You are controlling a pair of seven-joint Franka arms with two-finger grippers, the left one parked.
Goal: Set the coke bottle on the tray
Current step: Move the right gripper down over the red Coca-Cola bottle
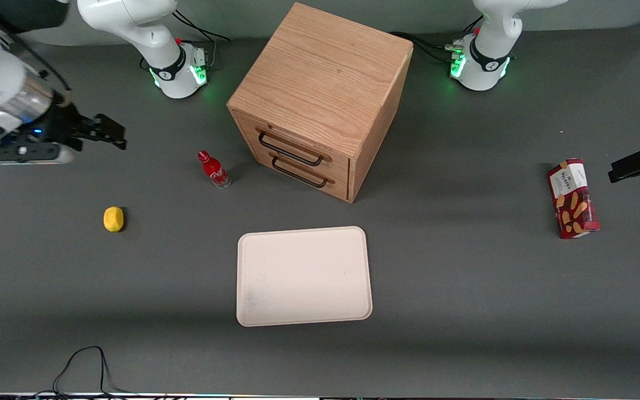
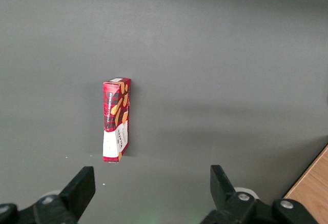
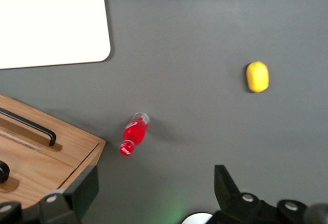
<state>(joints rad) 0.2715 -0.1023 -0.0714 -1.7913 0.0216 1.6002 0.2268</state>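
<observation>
The pincer [image 1: 110,133] hangs released and empty above the desk [image 1: 464,289] at the working arm's end, its fingers spread wide, probably readied for a reach. A yellow lemon-like thing [image 1: 113,219] lies nearer the front camera. The coke bottle [image 1: 214,169] stands untouched just beside the drawer box [image 1: 320,100], near its handles. The tray [image 1: 303,275], bare, lies nearer the front camera than the box, waiting for the bottle.

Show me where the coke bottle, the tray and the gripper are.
coke bottle [image 1: 214,170], front view, on its red body.
tray [image 1: 303,275], front view, on its bare floor.
gripper [image 1: 110,133], front view, between its fingers' tips.
</observation>
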